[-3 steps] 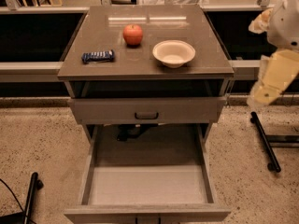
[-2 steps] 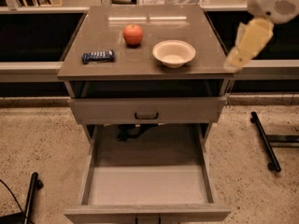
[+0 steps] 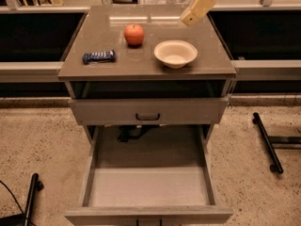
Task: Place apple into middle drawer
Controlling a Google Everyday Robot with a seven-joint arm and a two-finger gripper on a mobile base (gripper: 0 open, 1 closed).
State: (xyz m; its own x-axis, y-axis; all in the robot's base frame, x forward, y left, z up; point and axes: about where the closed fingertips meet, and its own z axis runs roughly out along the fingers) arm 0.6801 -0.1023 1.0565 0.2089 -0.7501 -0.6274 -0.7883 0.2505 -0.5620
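The apple [image 3: 134, 34], round and red-orange, sits on the cabinet top toward the back, left of centre. The middle drawer [image 3: 148, 187] is pulled out wide at the bottom of the view, its flat grey floor bare. My gripper [image 3: 189, 19] is the cream-coloured end of the arm coming in from the top right. It hangs above the back right of the cabinet top, to the right of the apple and behind the bowl, and holds nothing that I can see.
A cream bowl [image 3: 175, 53] stands right of the apple. A blue snack bar [image 3: 99, 56] lies at the left of the top. The upper drawer front [image 3: 148, 111] with its black handle is nearly closed. Black stand legs lie on the floor at right [image 3: 268, 142] and left [image 3: 30, 197].
My arm has swung from the right side of the cabinet up and to the left, and now hangs over the back right of the top. The apple and drawers have not moved.
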